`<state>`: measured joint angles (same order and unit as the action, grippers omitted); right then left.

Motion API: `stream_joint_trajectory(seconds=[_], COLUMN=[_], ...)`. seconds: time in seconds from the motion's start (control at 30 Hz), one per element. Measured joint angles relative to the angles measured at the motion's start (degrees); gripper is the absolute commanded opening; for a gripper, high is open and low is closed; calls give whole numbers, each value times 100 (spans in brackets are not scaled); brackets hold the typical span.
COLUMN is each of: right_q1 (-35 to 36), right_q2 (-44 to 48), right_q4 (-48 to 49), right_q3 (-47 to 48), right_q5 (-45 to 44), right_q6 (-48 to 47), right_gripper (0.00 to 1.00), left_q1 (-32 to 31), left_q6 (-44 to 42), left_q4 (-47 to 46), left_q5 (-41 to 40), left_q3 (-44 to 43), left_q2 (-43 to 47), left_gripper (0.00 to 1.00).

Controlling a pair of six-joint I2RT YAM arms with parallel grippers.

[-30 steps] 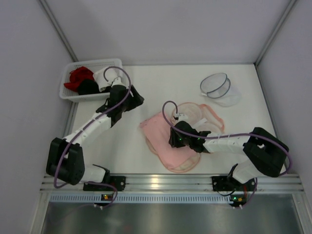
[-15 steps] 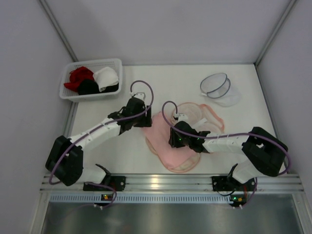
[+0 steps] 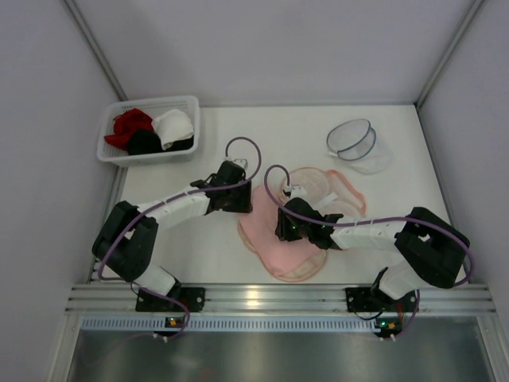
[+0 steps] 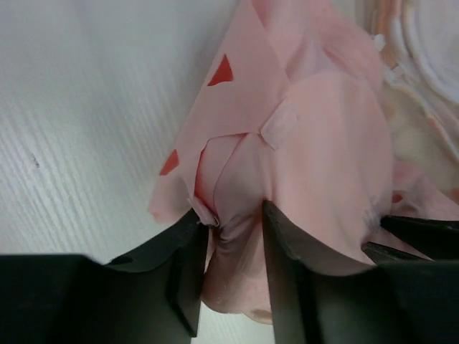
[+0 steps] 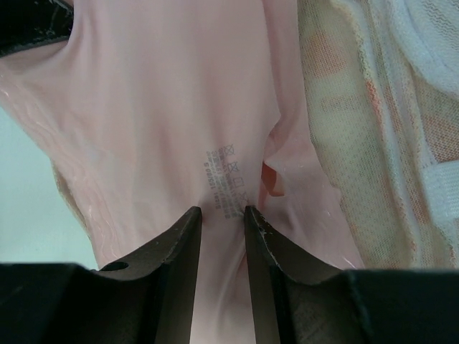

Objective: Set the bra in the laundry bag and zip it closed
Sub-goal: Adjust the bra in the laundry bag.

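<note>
The pale pink bra (image 3: 264, 232) lies spread over the open peach floral laundry bag (image 3: 340, 185) in the middle of the table. My left gripper (image 3: 240, 199) is at the bra's left edge. In the left wrist view its jaws (image 4: 233, 215) are closing around a bunched fold of the bra (image 4: 323, 143), with the bag's zip rim (image 4: 419, 43) beyond. My right gripper (image 3: 286, 226) sits on the bra's middle. In the right wrist view it (image 5: 221, 211) is part open over the bra's smooth fabric (image 5: 158, 107) by a printed size label. The mesh bag wall (image 5: 358, 143) is to its right.
A white basket (image 3: 111, 153) at the back left holds red, black and white garments. A clear round mesh pouch (image 3: 355, 143) lies at the back right. Grey walls close in both sides, and a metal rail (image 3: 254, 298) runs along the front edge.
My left arm swung from the basket across to the bra's left edge, and its jaws narrowed onto a fold. The right arm and the bra's middle stayed put.
</note>
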<state>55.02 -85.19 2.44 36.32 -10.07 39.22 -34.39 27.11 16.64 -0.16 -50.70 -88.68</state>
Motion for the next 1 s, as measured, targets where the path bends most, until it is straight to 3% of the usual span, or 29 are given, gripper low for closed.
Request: stream_joint_trajectory(seconds=[0.1, 0.2, 0.33, 0.57, 1.0], right_q1=[0, 0, 7, 11, 35], right_q2=[0, 2, 175, 1263, 2973], right_q4=[0, 0, 149, 109, -675], right_q3=[0, -11, -258, -824, -1014], right_q5=[-7, -63, -232, -564, -1443], right_q6=[2, 63, 280, 442, 442], right_gripper=[30, 27, 26, 34, 41], left_q1=[-7, -17, -81, -428, -636], left_q6=[76, 177, 315, 765, 3012], left_q4=[-175, -372, -581, -833, -1751], left_q5=[286, 597, 1021, 1338, 1436], left_q3=[0, 0, 0, 44, 1491], left_q2=[94, 284, 627, 981, 1556], left_gripper=[22, 16, 14, 13, 15])
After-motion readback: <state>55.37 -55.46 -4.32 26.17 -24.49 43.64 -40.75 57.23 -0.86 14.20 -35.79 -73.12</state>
